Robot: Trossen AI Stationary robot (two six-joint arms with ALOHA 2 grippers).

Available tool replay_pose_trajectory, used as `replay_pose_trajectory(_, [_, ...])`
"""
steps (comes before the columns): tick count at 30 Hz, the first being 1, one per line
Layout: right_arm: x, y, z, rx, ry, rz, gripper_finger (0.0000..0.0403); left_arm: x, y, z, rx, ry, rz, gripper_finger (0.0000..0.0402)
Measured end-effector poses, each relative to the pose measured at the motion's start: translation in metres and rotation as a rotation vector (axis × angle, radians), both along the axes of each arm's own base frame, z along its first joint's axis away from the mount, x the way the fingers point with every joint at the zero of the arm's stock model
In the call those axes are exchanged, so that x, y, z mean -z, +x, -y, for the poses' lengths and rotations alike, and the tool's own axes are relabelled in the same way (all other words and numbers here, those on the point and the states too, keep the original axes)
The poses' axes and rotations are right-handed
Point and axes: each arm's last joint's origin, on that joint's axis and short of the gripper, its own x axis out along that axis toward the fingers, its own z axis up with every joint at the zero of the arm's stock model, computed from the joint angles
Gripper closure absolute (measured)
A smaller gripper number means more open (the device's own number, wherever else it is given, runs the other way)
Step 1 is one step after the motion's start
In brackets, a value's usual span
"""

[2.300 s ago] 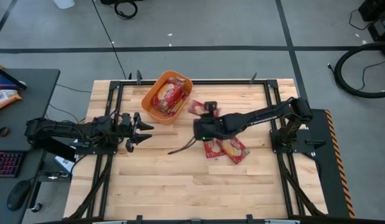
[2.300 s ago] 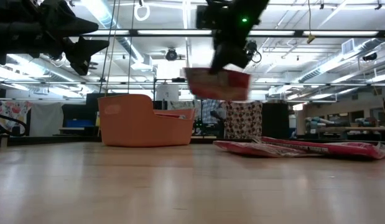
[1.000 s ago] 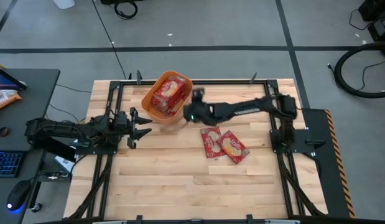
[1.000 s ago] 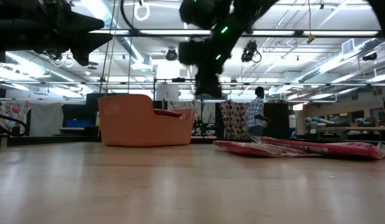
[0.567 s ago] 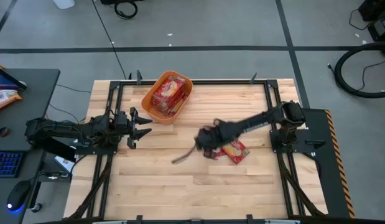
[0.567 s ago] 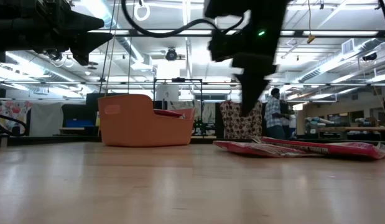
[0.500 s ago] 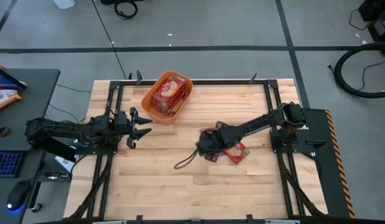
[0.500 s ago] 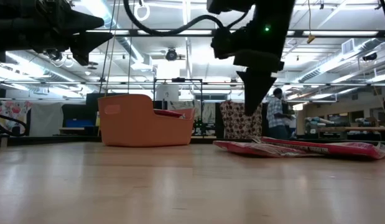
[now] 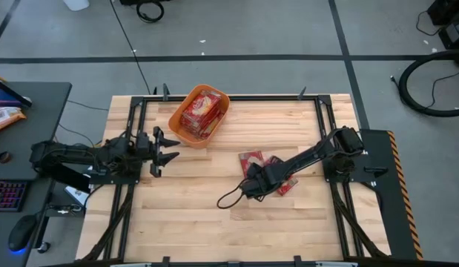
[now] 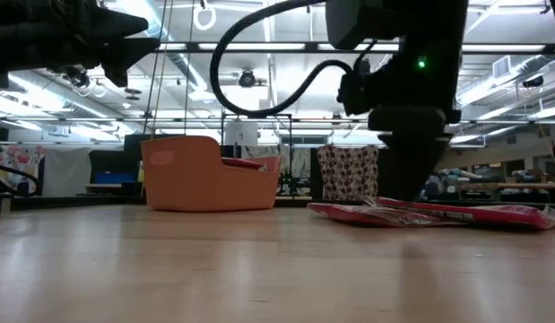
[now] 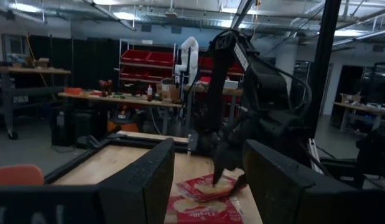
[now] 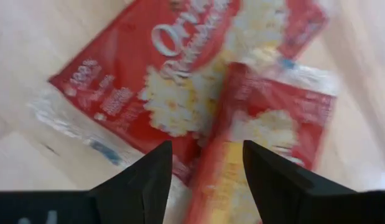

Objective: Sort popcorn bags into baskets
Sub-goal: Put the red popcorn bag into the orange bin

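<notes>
Right claw open, low over two bags lying on surface right of centre | left claw open, idle at left edge | tub at far edge, holding more bags

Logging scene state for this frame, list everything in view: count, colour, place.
popcorn bags on table: two, red with cream picture, overlapping, right of centre, under the right tool.
popcorn bags in tub: several, red, exact count unclear.
tub: one, orange, far edge of table, left of centre.
table: one, light wood, black frame.
desk: one, dark, beside the table's left side, with keyboard and mouse.
left tool: open, empty, raised near the table's left edge.
right tool: open, empty, low over the two loose bags.
</notes>
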Motion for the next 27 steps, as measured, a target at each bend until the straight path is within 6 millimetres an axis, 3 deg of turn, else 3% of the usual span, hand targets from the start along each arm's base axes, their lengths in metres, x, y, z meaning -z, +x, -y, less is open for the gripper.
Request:
replay_pose_trajectory(10, [0.025,-0.015,0.004,0.016,-0.014,-0.027,0.0228,0.001,-0.011,-0.002,-0.043,0.121,-0.030,0.0208])
replay_pose_trajectory(18, [0.028,-0.018,0.005,-0.078,-0.023,-0.071,0.0331,0.000,-0.031,-0.003,-0.048,0.121,0.019,0.0208])
replay_pose_trajectory(22, [0.028,-0.018,0.005,-0.109,-0.019,-0.085,0.0388,0.000,-0.030,-0.003,-0.046,0.118,0.002,0.0208])
replay_pose_trajectory(27, [0.017,-0.016,0.002,-0.154,-0.024,-0.111,0.0390,0.002,-0.029,-0.003,-0.044,0.115,-0.021,0.0208])
